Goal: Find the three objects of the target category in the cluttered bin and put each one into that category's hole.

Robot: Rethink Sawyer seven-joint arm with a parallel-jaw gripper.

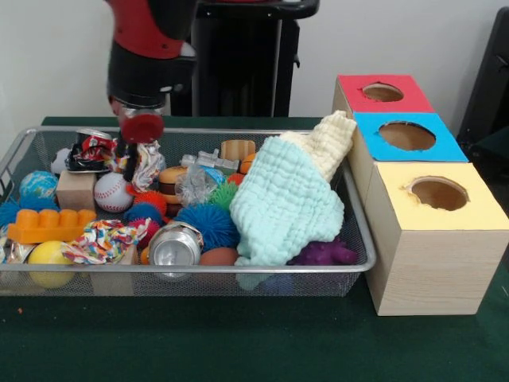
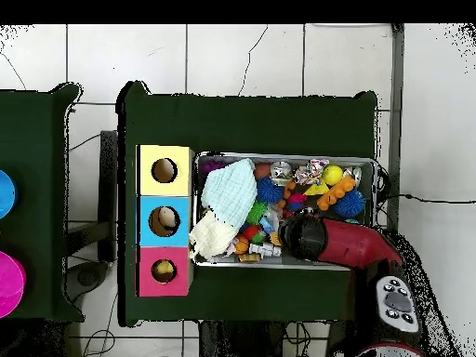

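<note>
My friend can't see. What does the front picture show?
A red and black robot arm lowers its tool into a wire bin crammed with toys, a baseball and a pale cloth. Beside it stand red, blue and yellow boxes with holes.

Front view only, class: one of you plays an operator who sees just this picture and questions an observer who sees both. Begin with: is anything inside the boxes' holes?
Observer: From overhead, the blue hole holds a pale object.
Operator: And the red one?
Observer: The red hole has a yellowish thing in it.
Operator: The yellow one?
Observer: In the yellow hole I see only brown, with no object I can make out.
</note>
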